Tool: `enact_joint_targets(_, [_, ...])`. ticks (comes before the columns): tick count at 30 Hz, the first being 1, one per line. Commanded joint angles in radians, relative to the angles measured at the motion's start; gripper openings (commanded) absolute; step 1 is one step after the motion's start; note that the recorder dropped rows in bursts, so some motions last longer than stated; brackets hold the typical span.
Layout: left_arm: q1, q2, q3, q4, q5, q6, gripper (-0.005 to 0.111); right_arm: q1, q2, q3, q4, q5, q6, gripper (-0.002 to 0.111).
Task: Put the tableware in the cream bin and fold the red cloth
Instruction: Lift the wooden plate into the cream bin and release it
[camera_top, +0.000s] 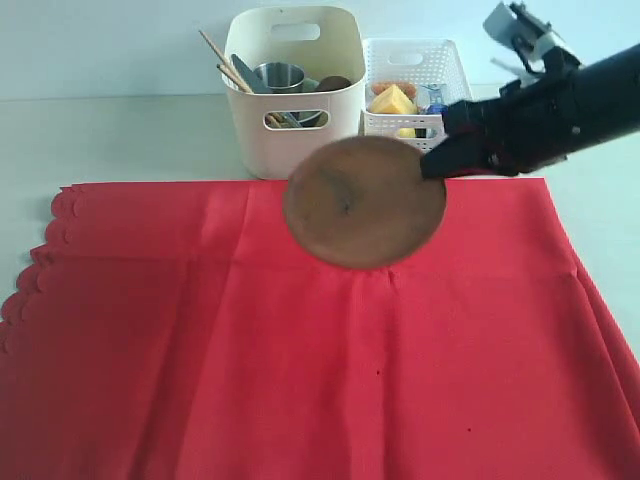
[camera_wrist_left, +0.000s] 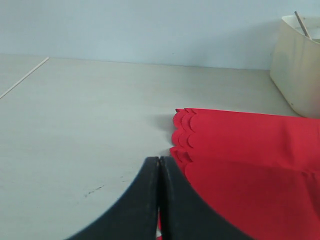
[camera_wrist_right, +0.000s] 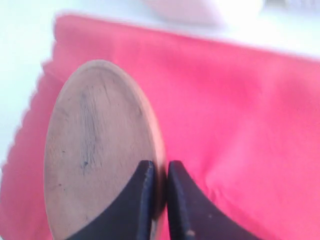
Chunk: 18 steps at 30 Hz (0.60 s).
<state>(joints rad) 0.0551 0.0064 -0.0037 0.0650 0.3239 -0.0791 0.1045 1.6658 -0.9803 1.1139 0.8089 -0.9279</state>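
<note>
The right gripper (camera_top: 432, 160) is clamped on the rim of the plate (camera_top: 365, 203), one jaw on each face. It holds the plate off the cloth (camera_top: 300, 370), tilted with a broad face toward the exterior camera, just in front of the bin (camera_top: 255, 130). The plate looks like stiff, fairly light wood with a smooth finish. It should not bend or break, but a pinch at one point of the edge leaves it free to swing or slide between the pads. The right wrist view is blurred, so how far the jaws reach over the rim is hard to say; it seems to be a shallow bite. The bin holds the chopsticks (camera_top: 222, 60), the cup (camera_top: 280, 75) and other pieces, and the plate looks nearly as wide as the opening. It will probably have to go in on edge along the long side, let down gently rather than dropped onto the steel. The left gripper (camera_wrist_left: 159, 162) has its jaws pressed together on nothing and sits well above the table beside the scalloped edge of the cloth. The cloth lies spread and mostly flat, with faint creases; it is soft and limp, and will sag and drag when lifted. The corners or the scalloped hem are the likely places to take it for folding.
</note>
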Motion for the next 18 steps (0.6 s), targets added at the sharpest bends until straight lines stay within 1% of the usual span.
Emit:
enact_joint_targets(1, [-0.005,-0.006,0.004,0.0,-0.004,-0.003,0.001,0.001,0.011,-0.117,0.174,-0.038,-0.041,0.0])
enact_joint_targets(5, [-0.005,-0.006,0.004,0.0,-0.004,-0.003,0.001,0.001,0.091,-0.252,0.266,-0.064,-0.041,0.0])
enact_joint_targets(10, [-0.005,-0.006,0.004,0.0,-0.004,-0.003,0.001,0.001,0.275,-0.472,0.331,-0.06,-0.027,0.0])
enact_joint_targets(14, [-0.005,-0.006,0.004,0.0,-0.004,-0.003,0.001,0.001,0.428,-0.633,0.418,-0.082,-0.013,0.0])
enact_joint_targets(18, [-0.005,-0.006,0.004,0.0,-0.004,-0.003,0.001,0.005,0.575,-0.818,0.431,-0.033,0.038,0.0])
